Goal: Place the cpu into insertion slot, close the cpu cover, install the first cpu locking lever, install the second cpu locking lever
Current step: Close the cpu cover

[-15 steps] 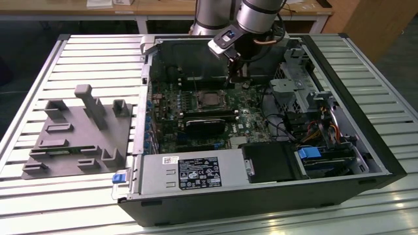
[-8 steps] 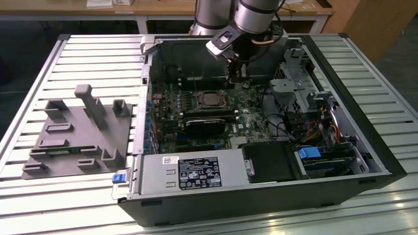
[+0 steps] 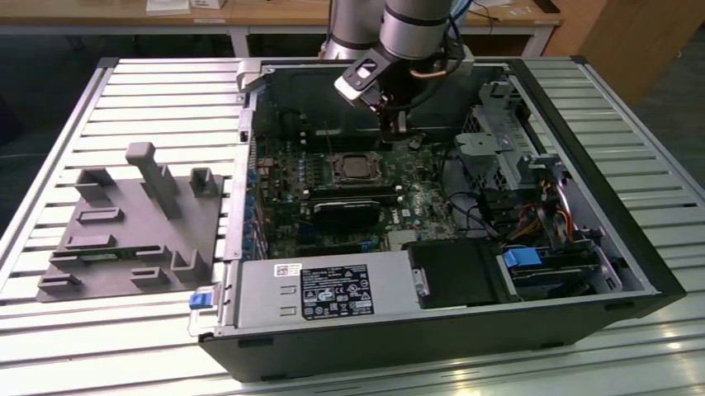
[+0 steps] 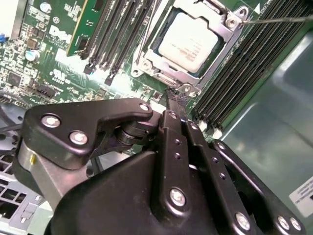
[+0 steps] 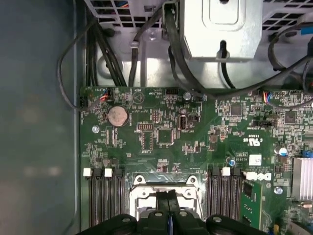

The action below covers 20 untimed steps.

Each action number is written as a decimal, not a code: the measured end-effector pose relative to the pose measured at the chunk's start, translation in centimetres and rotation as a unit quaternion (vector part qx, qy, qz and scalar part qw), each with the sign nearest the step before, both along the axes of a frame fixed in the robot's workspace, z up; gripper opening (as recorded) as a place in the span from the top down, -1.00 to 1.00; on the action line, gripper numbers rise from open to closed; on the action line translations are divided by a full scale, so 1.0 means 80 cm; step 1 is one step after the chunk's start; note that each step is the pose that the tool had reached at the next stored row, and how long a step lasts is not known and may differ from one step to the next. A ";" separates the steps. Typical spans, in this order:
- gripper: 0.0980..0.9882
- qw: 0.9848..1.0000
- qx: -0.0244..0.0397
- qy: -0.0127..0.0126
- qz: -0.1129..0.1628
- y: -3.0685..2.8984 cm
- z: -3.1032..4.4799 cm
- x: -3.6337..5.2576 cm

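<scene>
The arm is reaching down into an open computer case (image 3: 650, 272) that is lying on a slatted desk (image 3: 154, 99). The gripper (image 3: 394, 124) is hanging low over the green circuit board (image 5: 161, 132), close beside the socket (image 4: 155, 49). In both wrist views its jaws are pressing together, clenched with nothing between them, and the tip (image 4: 173, 95) is sitting just off the nearest edge of the socket's metal frame.

The chip (image 4: 190, 41) is lying flat inside the socket, its silver-grey top facing up. The cover (image 4: 221, 49) is lying down over it, framing the chip through its square window. A thin metal lever (image 4: 276, 20) is running out from one corner of the cover across the long black memory slots (image 4: 244, 68); whether it is hooked down cannot be told.

In the exterior view the chip (image 3: 355, 167) is showing in the middle of the board, with a grey power-supply box (image 3: 319, 293) along the near side of the case. A grey holder with upright posts (image 3: 132, 231) is resting on the desk at the exterior view's left, well apart from the gripper. In the first wrist view a round coin battery (image 5: 117, 116) is sitting on the board beyond the socket.
</scene>
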<state>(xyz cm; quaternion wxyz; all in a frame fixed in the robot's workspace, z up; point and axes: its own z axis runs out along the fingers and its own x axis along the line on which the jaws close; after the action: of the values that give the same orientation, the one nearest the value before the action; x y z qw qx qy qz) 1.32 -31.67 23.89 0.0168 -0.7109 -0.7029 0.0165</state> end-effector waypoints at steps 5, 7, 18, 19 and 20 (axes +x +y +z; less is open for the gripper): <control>0.99 1.000 0.008 -0.007 0.000 -0.0021 -0.0031 -0.010; 0.99 1.000 0.012 -0.010 0.001 -0.0031 -0.0042 -0.013; 0.99 1.000 0.019 -0.020 0.002 -0.0112 -0.0069 -0.041; 0.99 1.000 0.019 -0.021 0.002 -0.0119 -0.0070 -0.045; 0.99 1.000 0.019 -0.021 0.002 -0.0124 -0.0070 -0.048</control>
<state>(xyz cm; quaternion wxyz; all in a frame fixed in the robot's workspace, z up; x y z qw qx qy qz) -2.54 -32.66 23.33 0.0152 -0.7093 -0.7046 -0.0115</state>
